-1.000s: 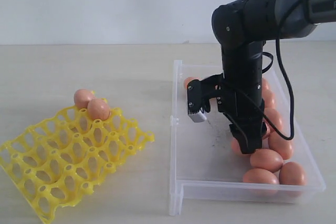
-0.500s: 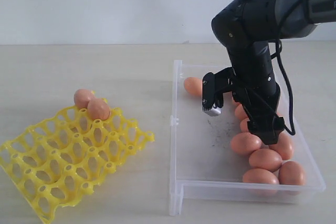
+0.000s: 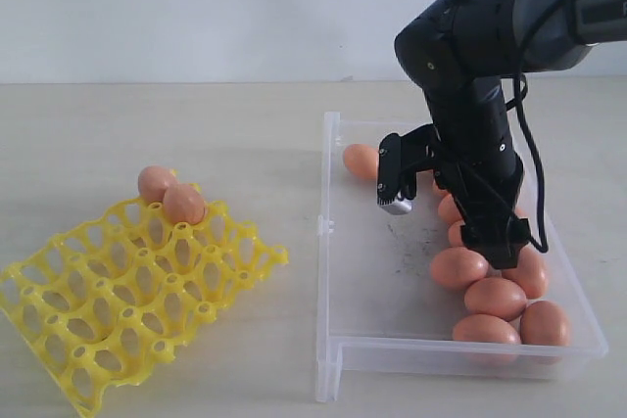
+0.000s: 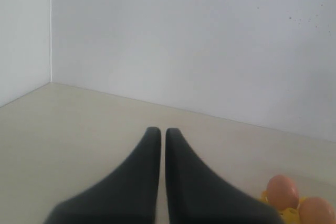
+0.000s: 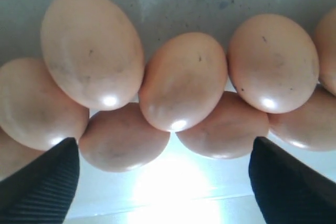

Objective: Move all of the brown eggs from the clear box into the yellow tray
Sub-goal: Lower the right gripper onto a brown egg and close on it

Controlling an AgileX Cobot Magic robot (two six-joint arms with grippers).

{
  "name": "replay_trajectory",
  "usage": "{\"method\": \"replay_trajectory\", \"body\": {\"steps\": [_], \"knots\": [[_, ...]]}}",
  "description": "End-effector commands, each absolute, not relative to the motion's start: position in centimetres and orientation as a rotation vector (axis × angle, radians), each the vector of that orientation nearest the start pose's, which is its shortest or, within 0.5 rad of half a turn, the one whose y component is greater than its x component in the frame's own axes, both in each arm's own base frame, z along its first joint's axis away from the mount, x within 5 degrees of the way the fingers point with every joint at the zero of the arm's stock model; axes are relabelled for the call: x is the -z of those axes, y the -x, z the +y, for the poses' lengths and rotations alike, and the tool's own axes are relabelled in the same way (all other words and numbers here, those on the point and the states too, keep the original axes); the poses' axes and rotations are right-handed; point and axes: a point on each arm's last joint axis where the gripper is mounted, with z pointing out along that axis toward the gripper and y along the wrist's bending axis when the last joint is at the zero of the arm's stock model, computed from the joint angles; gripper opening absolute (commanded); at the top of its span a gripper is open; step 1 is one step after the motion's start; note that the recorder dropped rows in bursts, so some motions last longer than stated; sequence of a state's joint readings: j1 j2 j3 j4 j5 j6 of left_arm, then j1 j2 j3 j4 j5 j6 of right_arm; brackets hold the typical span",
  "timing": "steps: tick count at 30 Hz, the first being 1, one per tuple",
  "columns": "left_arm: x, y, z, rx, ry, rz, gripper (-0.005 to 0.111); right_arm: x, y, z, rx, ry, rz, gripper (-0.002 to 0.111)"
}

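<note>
Since the smooth orange-brown oval eggs (image 3: 495,298) crowd one side wall of the shallow clear plastic box (image 3: 367,310), the right gripper (image 5: 165,182) hangs over them, fingers spread wide to straddle one, while the left gripper (image 4: 158,132) waits with fingers together.

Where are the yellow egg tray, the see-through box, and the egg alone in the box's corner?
Bright yellow plastic egg tray (image 3: 172,281), exterior view, a post mid-grid.
Clear shallow plastic box (image 3: 392,351), exterior view, its near wall.
Lone orange-brown egg (image 3: 360,160), exterior view, middle of its shell.
</note>
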State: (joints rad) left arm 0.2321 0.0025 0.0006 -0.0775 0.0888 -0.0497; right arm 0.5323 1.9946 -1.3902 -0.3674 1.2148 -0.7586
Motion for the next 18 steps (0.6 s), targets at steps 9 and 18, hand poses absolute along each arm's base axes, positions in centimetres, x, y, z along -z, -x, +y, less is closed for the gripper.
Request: {"method": "replay_trajectory", "body": {"steps": [9, 18], "knots": [[-20.6, -5.5, 1.2, -0.065, 0.288, 1.532, 0.004, -20.5, -33.7, 16.4, 0.525, 2.129, 2.247, 0.078], [-20.6, -5.5, 1.2, -0.065, 0.288, 1.534, 0.004, -25.5, -33.0, 18.4, 0.229, 1.773, 2.089, 0.078]]}}
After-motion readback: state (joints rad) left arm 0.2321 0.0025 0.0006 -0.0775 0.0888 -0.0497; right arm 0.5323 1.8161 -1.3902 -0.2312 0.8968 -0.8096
